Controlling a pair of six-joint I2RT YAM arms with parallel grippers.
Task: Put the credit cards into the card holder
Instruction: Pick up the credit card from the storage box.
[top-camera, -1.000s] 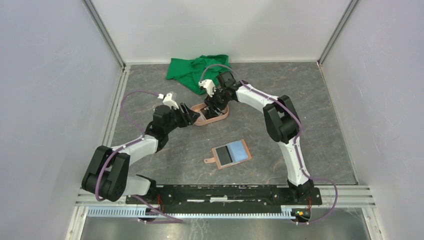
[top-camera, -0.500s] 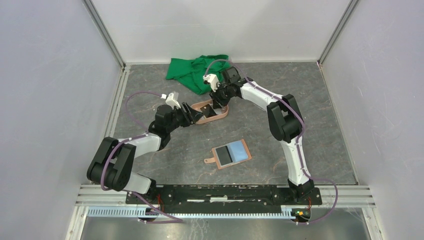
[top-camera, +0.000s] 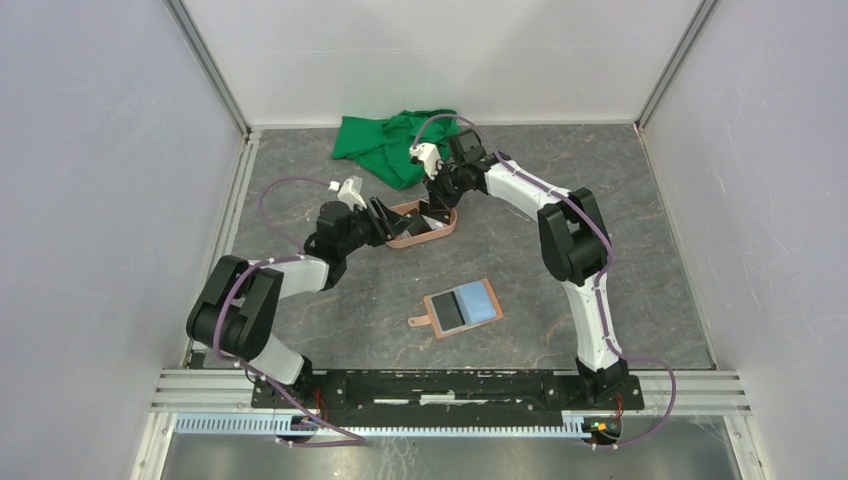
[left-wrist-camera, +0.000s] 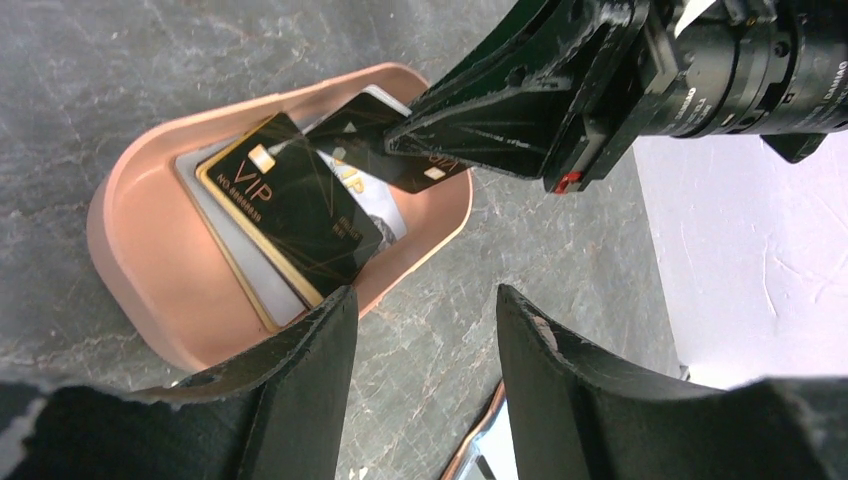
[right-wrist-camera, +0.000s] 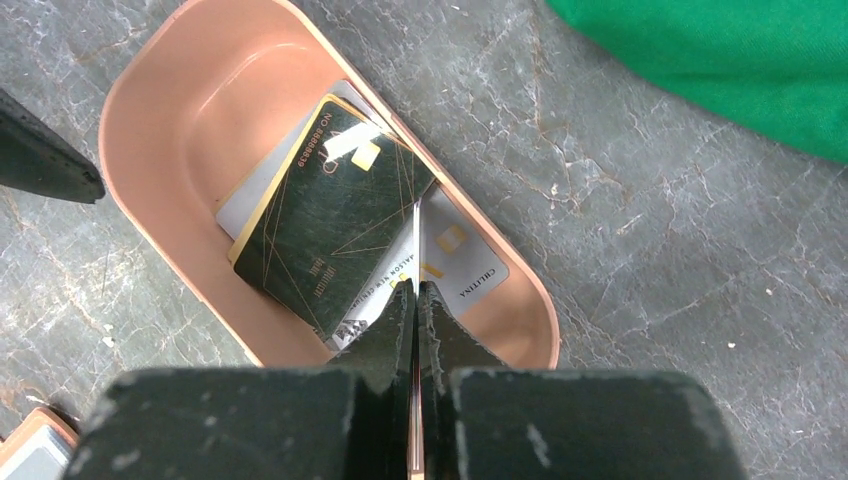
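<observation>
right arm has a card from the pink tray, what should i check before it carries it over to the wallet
1. Grip: right gripper is shut on the edge of a black card: ok.
2. One card only: a single thin edge shows in the grip. The VIP card and pale card lie in the tray: ok.
3. Held card free of the tray: it hangs over the tray's cards, gap unclear: cannot tell.
4. Left gripper open, empty, at the tray's end, off the route: ok.
5. Card holder lies open with a dark card and a light blue card on it: ok. Free pocket: cannot tell.
</observation>
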